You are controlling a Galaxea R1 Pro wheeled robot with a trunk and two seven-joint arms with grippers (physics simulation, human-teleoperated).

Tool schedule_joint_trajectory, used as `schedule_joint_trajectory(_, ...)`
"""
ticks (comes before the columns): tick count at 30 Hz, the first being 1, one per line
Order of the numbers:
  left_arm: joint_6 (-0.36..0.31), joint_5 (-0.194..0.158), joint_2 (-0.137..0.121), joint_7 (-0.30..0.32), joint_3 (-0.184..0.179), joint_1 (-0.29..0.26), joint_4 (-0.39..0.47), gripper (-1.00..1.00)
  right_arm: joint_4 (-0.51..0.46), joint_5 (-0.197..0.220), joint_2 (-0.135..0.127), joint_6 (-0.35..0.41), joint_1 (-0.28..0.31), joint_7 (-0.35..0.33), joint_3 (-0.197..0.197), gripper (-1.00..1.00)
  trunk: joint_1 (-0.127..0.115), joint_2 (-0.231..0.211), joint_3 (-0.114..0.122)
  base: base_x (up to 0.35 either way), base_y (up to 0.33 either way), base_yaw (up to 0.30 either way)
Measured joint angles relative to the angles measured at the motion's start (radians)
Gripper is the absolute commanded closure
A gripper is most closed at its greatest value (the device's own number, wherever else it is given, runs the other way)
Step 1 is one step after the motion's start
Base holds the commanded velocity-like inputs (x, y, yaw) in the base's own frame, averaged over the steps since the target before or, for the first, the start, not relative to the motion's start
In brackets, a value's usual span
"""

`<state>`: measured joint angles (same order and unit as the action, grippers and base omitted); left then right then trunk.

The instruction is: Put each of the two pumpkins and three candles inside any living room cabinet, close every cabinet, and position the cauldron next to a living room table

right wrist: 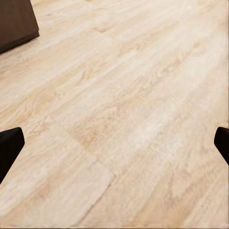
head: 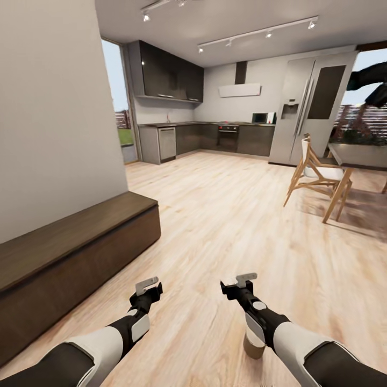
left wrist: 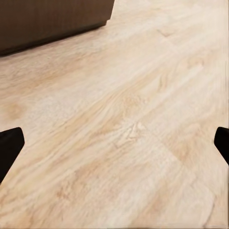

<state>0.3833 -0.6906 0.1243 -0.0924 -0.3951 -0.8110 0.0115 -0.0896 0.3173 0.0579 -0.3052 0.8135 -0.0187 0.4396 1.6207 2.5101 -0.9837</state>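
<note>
Cabinet: the long, low, dark-brown cabinet runs along the white wall on the robot's left, all fronts flush and shut; its corner also appears in the left wrist view and the right wrist view.
Candle: one short tan candle stands upright on the floor, partly hidden under the right forearm.
Left gripper: the left gripper hangs over bare floor, jaws spread wide and empty; its dark fingertips sit at opposite edges of the wrist picture.
Right gripper: the right gripper hangs likewise, jaws wide apart, holding nothing; fingertips at the picture edges.
Floor: pale wood planks stretch ahead.
Background: dark kitchen cupboards, a tall grey fridge, and a dining table with a white-and-wood chair at far right.
</note>
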Motion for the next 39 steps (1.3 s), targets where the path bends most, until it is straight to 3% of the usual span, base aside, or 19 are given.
schedule_joint_trajectory(11,0.0,0.0,0.0,0.001,0.0,0.0,0.0,-1.0,0.0,0.0,0.0,0.021,0.0,0.002,0.0,-1.0,0.0,0.0,0.008,-0.027,0.319,-0.278)
schedule_joint_trajectory(18,0.0,0.0,0.0,0.0,0.0,0.0,0.0,-1.0,0.0,0.0,0.0,0.021,0.0,0.003,-0.002,-1.0,0.0,0.0,0.013,0.0,0.088,-0.262)
schedule_joint_trajectory(35,0.0,0.0,0.0,-0.001,0.0,0.0,-0.001,-1.0,0.001,0.0,-0.001,0.022,0.001,0.004,-0.002,-1.0,0.0,0.0,0.014,-0.186,0.002,-0.014)
schedule_joint_trajectory(39,0.002,-0.004,-0.007,0.015,0.0,-0.01,-0.022,-1.0,-0.022,0.008,-0.005,0.009,0.023,-0.012,0.018,-1.0,0.0,0.0,0.014,0.0,0.0,0.0)
